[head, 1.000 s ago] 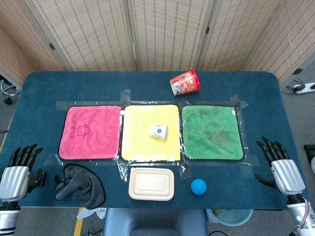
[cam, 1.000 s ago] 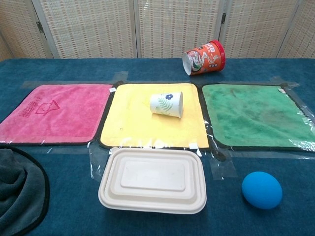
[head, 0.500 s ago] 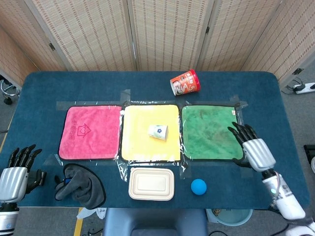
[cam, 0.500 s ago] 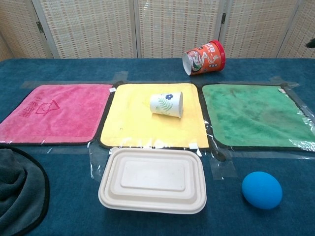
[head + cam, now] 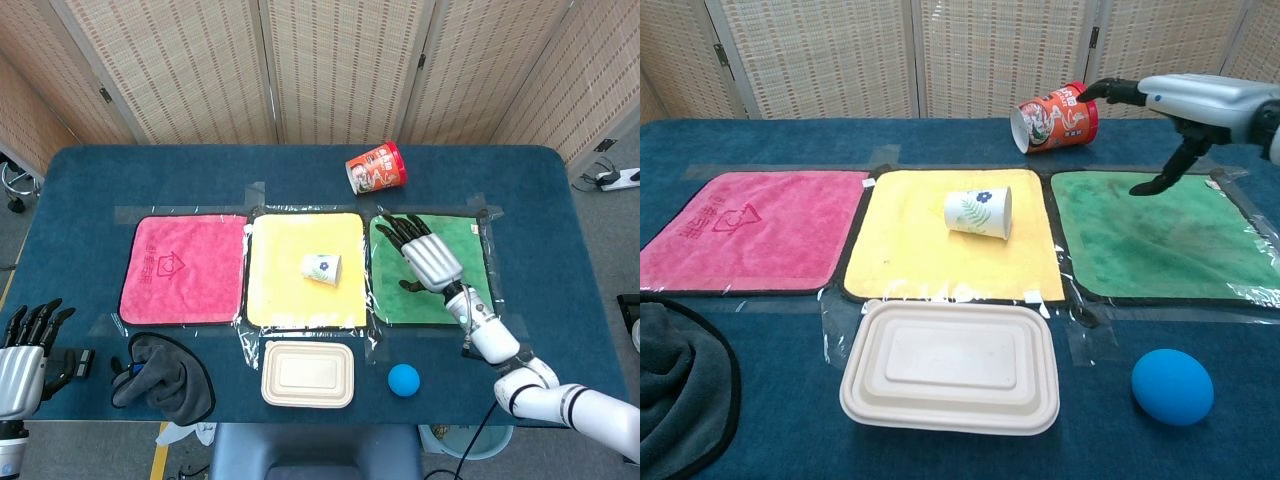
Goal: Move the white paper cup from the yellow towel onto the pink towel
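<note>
The white paper cup [image 5: 322, 268] [image 5: 979, 212], printed with a leaf pattern, lies on its side on the yellow towel [image 5: 290, 300] [image 5: 900, 250] in the middle. To its left lies the pink towel [image 5: 185, 268] [image 5: 745, 230], with nothing on it. My right hand [image 5: 425, 255] [image 5: 1185, 110] hovers open over the green towel [image 5: 440, 300] [image 5: 1160, 245], fingers spread and pointing to the back left, past the cup, roughly a hand's width to its right. At the bottom left corner of the head view my left hand [image 5: 25, 350] stays open beside the table's near edge.
A red printed cup [image 5: 376, 167] [image 5: 1055, 117] lies tipped over behind the towels. A beige lidded box [image 5: 307, 374] [image 5: 950, 365] and a blue ball [image 5: 403, 379] [image 5: 1172, 386] sit in front. A dark grey cloth [image 5: 165, 375] [image 5: 675, 385] lies front left.
My right hand has swung from the table's right edge leftward over the green towel, closer to the cup. My left hand has barely moved. The cup has not moved.
</note>
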Tool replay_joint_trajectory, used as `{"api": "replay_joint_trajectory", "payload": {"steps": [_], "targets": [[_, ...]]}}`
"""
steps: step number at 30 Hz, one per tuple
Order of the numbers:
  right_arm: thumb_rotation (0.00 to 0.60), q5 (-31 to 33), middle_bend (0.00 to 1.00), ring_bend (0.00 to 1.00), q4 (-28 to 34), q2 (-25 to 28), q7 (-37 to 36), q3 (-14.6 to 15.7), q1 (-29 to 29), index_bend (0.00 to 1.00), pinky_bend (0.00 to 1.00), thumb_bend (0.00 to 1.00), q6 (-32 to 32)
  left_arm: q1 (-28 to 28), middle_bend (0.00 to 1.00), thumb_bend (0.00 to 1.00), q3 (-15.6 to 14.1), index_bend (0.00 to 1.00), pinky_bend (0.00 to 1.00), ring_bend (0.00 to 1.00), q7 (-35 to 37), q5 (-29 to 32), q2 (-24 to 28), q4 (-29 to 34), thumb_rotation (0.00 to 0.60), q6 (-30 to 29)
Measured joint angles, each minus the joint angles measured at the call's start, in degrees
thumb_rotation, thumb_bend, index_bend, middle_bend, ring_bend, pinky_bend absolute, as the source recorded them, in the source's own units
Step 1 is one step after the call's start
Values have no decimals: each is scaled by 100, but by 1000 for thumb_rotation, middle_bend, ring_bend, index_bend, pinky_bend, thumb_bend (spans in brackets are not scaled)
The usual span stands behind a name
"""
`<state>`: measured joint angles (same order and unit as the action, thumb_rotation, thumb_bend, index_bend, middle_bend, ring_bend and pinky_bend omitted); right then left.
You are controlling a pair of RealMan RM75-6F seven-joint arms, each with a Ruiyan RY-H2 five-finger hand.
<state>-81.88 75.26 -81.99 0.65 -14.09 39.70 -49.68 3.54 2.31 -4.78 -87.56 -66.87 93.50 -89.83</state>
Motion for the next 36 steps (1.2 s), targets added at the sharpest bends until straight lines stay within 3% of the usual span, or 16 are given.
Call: {"api": "replay_joint_trajectory", "payload": {"steps": [15,29,36], "targets": [[600,220,22,65,-1739,-1390,-2,-65,1133,0,9,235,679,-13,140,580,16,205,0,137,-11,2,90,51,600,9],[600,51,23,66,-3107,-2348,-429,23,1858,0,9,235,718,-38,141,580,28,209,0,138,50,56,132,44,600,37],[600,-13,26,62,-3442,-2740,-505,-86,2271,0,8,235,517,-61,141,580,15,210,0,138,68,57,140,32,600,34]]}}
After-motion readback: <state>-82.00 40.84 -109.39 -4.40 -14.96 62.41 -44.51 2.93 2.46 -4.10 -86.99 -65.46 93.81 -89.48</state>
